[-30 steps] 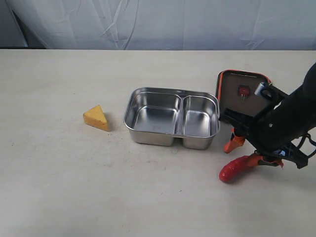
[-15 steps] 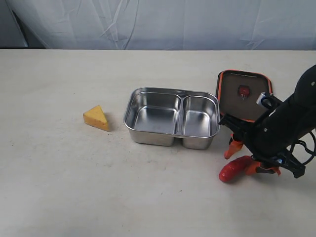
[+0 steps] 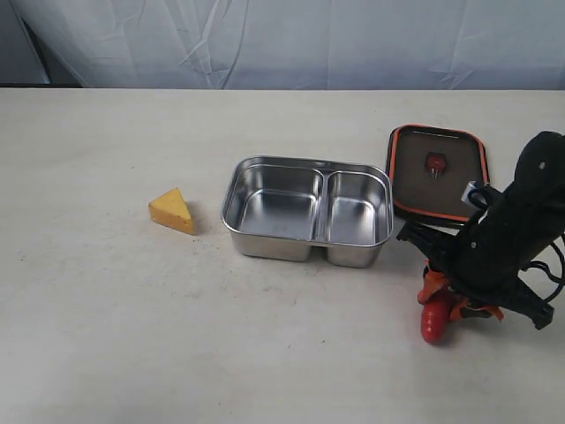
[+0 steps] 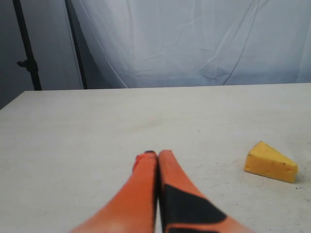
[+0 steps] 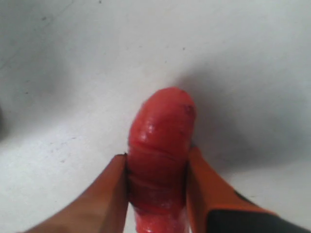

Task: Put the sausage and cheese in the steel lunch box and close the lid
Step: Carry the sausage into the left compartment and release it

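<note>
Clamps the sausage (image 5: 163,131) in the right gripper (image 5: 156,191), orange fingers (image 5: 109,194) pressed against both of its sides and the rounded red end poking out past the tips. Holds that grip low over the table (image 3: 106,336), off the right front corner of the steel lunch box (image 3: 282,247) and in front of the lid (image 3: 452,187); cannot tell whether the sausage end touches the surface. Shows the left gripper (image 4: 155,156) closed on nothing, its two fingers flat against each other above the tabletop. Finds the cheese (image 3: 172,210) lying on the table to the left of the box, apart from it, and ahead of the left gripper in the left wrist view. Finds the box upright and uncovered, both compartments showing their steel floors, the larger one on the left. Finds the lid flat on the table just beside the box's right far corner, orange rim and central valve tab facing up.
</note>
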Controlling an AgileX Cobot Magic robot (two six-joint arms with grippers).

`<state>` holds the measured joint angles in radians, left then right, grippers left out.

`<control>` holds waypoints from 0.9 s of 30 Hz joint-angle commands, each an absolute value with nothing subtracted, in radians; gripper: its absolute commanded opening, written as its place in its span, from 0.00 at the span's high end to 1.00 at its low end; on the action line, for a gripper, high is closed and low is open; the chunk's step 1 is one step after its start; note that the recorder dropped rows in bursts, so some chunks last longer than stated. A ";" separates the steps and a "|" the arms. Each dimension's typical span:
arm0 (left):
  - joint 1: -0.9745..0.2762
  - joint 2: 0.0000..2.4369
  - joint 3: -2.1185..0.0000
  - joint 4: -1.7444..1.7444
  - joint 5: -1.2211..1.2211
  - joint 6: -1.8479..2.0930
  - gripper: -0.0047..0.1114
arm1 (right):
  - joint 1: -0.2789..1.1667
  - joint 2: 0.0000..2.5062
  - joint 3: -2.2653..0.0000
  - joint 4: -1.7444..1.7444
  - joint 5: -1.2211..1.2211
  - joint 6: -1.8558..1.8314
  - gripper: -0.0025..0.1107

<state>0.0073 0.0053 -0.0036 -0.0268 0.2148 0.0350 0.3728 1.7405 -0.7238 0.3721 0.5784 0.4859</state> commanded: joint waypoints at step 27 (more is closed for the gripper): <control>0.009 0.000 0.000 -0.025 0.205 0.034 0.96 | 0.597 1.764 -1.355 0.351 0.688 0.219 0.99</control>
<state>0.0073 0.0053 -0.0036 -0.0268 0.2148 0.0350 0.5830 1.6972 -1.2908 0.3509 0.6542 0.2715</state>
